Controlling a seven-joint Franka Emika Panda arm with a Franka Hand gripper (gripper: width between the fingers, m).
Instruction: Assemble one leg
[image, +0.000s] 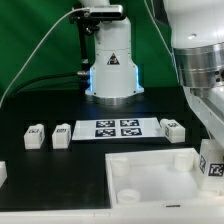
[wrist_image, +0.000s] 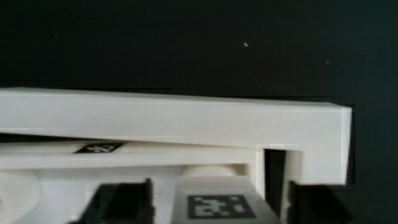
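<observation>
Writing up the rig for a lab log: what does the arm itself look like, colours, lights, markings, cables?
The arm is glossy white with a grey band at one joint. Its rounded white base bears a dark triangular marking and glows blue around the bottom. A thin black cable curves away from the base. The fingers look black in the wrist view.

This looks like a robotics lab: a big white robot arm stands on a matt black table, with a plain green curtain hung behind it. A marker board lies flat on the table, and the same black-and-white square tags sit on small white blocks set to either side of it
</observation>
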